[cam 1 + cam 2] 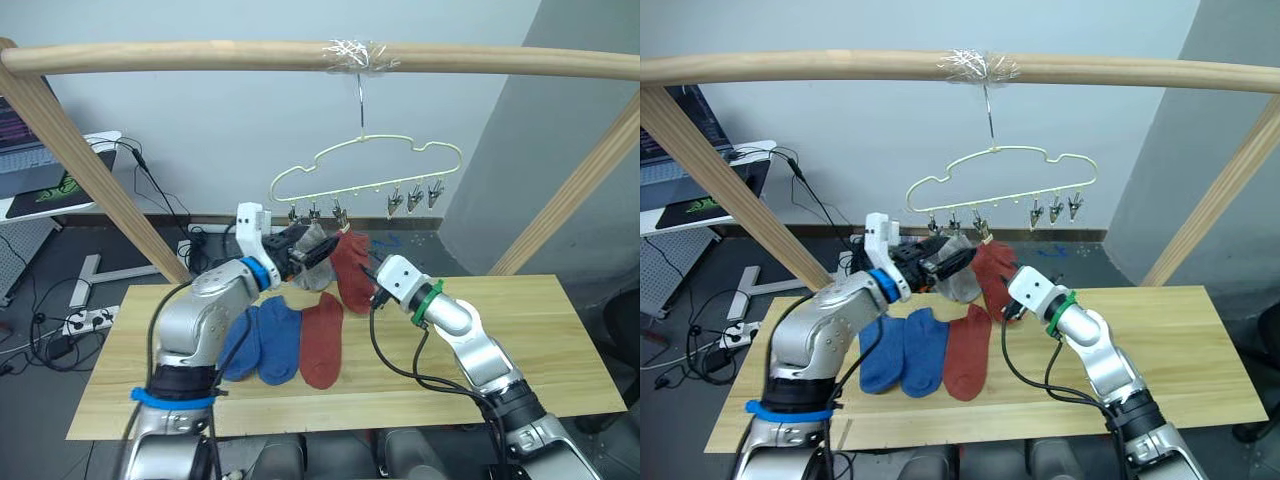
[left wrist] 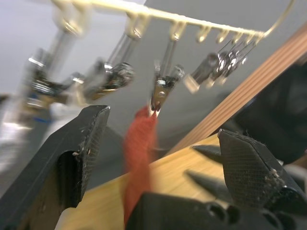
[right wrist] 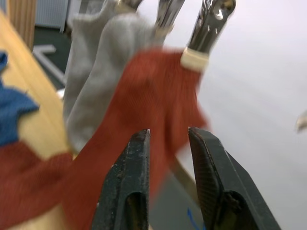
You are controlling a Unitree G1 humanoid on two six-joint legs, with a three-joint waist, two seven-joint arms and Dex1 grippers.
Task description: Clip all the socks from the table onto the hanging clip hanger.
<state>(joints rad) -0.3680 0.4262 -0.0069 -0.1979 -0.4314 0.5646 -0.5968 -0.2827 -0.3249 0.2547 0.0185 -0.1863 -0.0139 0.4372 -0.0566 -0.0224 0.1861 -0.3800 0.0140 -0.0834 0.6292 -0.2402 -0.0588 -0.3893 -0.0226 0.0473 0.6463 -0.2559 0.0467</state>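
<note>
Left eye view. Left claw (image 1: 312, 250): open, empty, at the hung grey socks (image 1: 313, 262). Two blue socks (image 1: 268, 342) and one red sock (image 1: 321, 342): on the table (image 1: 540, 335), below it. Hung red sock (image 1: 352, 268): clipped on the hanger (image 1: 370, 170), between claws. Right claw (image 1: 374, 287): slightly parted, empty, beside it. Step judged: third clipping done; next, fetch the loose red sock.

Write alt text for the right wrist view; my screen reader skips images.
A rust red sock hangs from a metal clip, with two grey socks clipped beside it. The right pincer is open in front of the red sock.
</note>
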